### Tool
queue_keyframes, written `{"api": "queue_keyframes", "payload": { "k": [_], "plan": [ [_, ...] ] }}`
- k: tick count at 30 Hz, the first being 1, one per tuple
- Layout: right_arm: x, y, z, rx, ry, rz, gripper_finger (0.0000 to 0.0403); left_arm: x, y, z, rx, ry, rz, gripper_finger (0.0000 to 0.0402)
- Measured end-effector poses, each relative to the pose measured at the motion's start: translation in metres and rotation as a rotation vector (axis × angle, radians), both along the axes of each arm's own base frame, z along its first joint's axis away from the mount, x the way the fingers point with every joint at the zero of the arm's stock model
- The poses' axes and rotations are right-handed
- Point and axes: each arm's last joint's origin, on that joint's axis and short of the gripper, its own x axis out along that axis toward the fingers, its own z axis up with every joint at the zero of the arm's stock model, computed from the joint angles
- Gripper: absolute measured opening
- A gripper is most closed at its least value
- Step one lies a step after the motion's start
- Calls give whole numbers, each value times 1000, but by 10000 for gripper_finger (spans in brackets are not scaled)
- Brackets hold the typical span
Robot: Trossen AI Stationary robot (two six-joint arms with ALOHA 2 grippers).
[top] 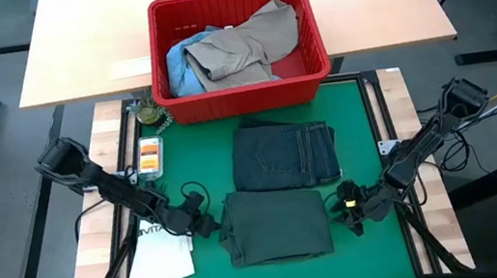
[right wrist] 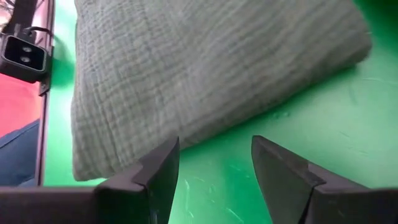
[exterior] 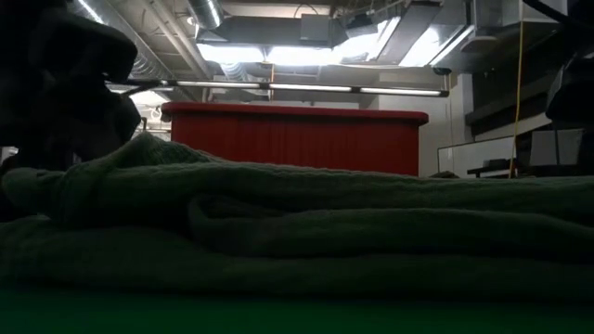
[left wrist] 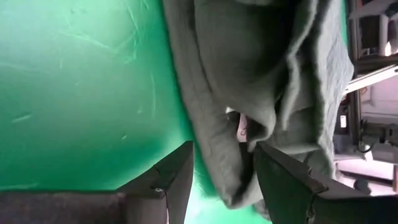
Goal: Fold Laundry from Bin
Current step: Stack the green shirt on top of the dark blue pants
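While the folded green shirt (top: 277, 224) is lying soft and limp at the mat's (top: 193, 157) near edge, we are flanking it: left gripper (top: 203, 218) and right gripper (top: 347, 205), fingers spread, empty; its thick side hems are offering the surest purchase.

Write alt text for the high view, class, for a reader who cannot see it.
Two dark robot arms flank a folded dark green shirt on a green mat, left gripper and right gripper open at its sides. Folded jeans lie behind it, below a red bin holding more clothes.
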Motion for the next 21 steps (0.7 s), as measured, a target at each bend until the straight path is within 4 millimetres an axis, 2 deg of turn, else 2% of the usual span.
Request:
{"api": "queue_keyframes", "payload": {
  "k": [4,10,21],
  "plan": [
    [3,3,-4,11,-13,0,202,4,-3,-5,-8,18,-3,165],
    [6,6,-8,14,-17,-2,202,14,-7,-3,7,30,-17,165],
    [9,8,-5,41,-53,-7,202,23,3,0,-41,59,-38,165]
  ]
}}
